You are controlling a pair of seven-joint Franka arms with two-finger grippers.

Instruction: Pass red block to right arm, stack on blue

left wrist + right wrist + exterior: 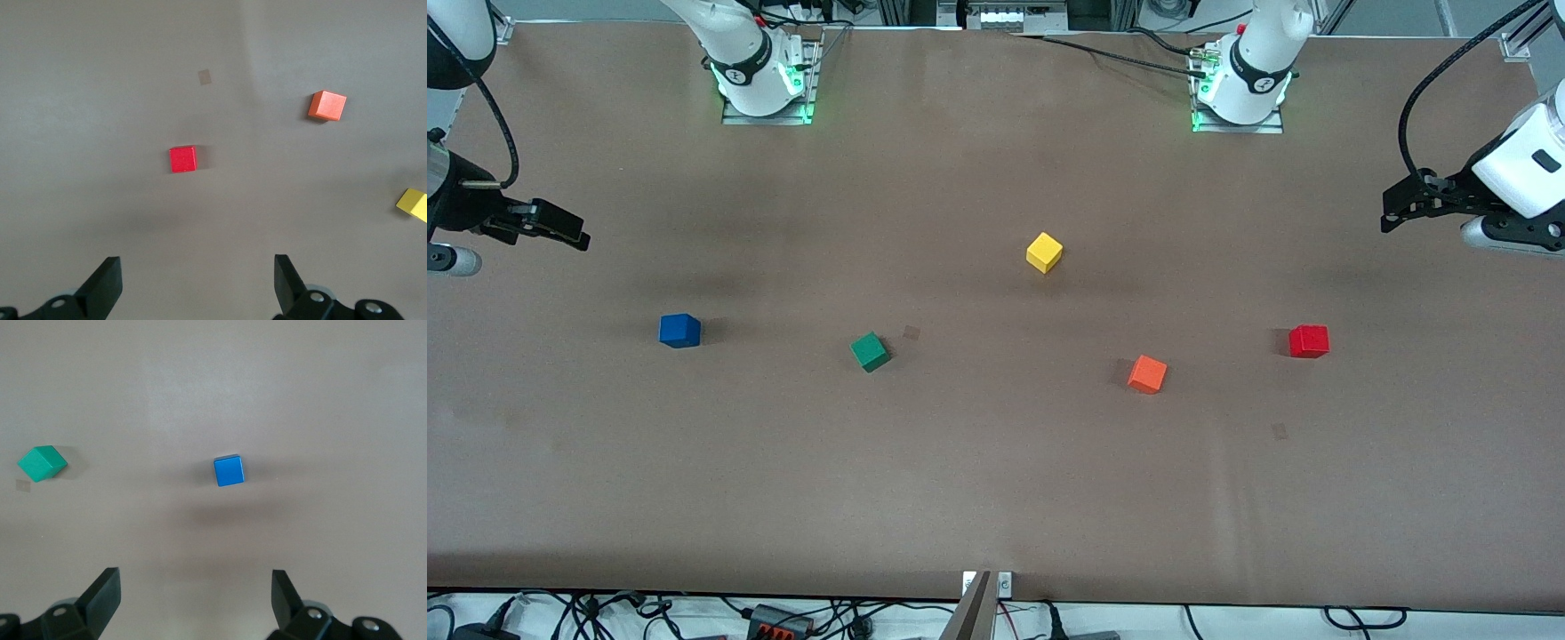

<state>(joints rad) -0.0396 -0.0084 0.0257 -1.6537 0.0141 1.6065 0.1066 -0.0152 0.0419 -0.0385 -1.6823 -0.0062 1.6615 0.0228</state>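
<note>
The red block rests on the brown table toward the left arm's end. The blue cube sits toward the right arm's end. My left gripper hangs open and empty above bare table at the left arm's end, apart from the red block. My right gripper hangs open and empty above bare table at the right arm's end, apart from the blue cube.
A green cube lies between the blue cube and the table's middle. An orange cube sits beside the red block, slightly nearer the front camera. A yellow cube stands farther from the camera, mid-table.
</note>
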